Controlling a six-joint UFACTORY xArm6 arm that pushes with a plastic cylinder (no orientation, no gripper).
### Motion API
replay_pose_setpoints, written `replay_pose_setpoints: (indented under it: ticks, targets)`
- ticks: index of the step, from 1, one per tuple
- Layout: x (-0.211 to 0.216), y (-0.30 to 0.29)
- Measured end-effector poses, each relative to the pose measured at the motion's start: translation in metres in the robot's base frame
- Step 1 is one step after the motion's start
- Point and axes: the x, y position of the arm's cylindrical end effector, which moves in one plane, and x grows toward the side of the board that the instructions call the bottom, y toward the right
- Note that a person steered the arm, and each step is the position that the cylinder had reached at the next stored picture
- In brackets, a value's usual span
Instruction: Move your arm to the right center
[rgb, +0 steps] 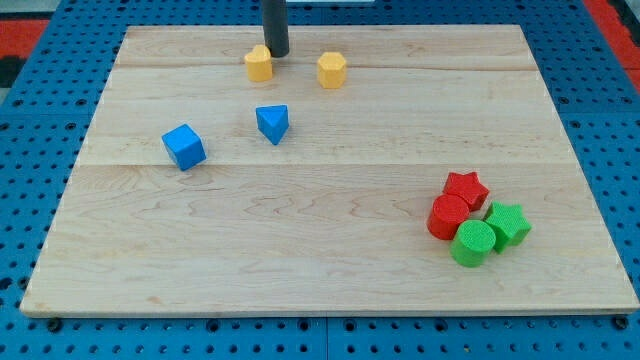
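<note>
Wooden board (330, 250): my tip (277, 54) at top, touching yellow block (259, 63). No pincer on rod. Right center free, above red-green cluster (478, 222).

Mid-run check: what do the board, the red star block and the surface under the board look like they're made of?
Board: looks like pale wood, matt, with visible grain and lengthwise plank seams.
Red star block: probably plastic or painted; uniform saturated colour, smooth faces, slight sheen. I cannot tell which.
Blue surface beneath: looks like a rigid perforated panel with a regular hole grid; metal or plastic is unclear.
My tip sits beside the yellow block.
</note>
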Motion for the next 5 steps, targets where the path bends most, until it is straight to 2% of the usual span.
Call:
replay_pose_setpoints:
  ticks: [1,2,3,4,5]
  targets:
    - [0.006,-0.009]
    - [-0.007,-0.01]
    - [0.05,0.042]
    - [0.097,0.058]
    - [0.135,0.113]
